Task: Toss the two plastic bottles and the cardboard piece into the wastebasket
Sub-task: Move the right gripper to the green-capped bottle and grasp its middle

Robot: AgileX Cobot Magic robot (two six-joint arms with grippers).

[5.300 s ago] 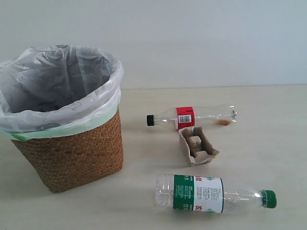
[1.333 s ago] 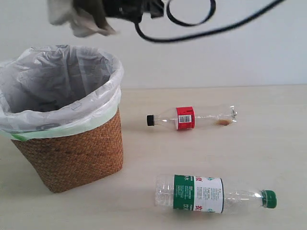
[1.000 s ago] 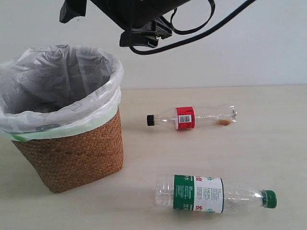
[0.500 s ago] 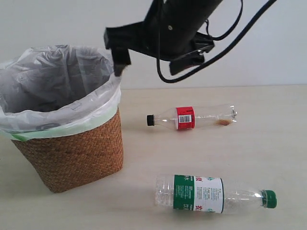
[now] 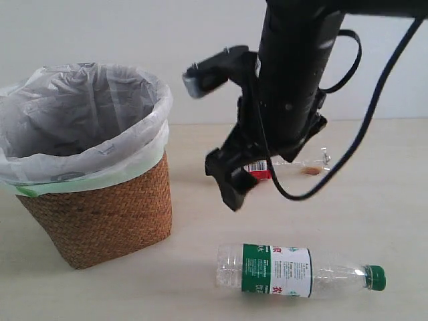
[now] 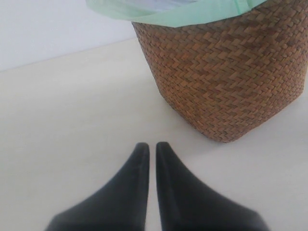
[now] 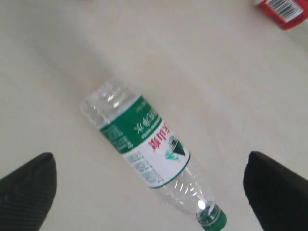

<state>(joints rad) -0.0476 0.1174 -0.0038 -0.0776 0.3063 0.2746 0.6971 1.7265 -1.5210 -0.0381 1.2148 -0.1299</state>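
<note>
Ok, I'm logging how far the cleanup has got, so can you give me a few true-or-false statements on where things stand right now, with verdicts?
1. The green-capped bottle lies on its side on the table. True.
2. The right gripper is shut on that bottle. False: its fingers are spread wide, and the bottle lies free on the table below them.
3. The left gripper is shut and holds nothing. True.
4. The red-label bottle is in the wastebasket. False: it lies on the table, partly hidden behind the right arm.
5. The wastebasket stands upright. True.
</note>
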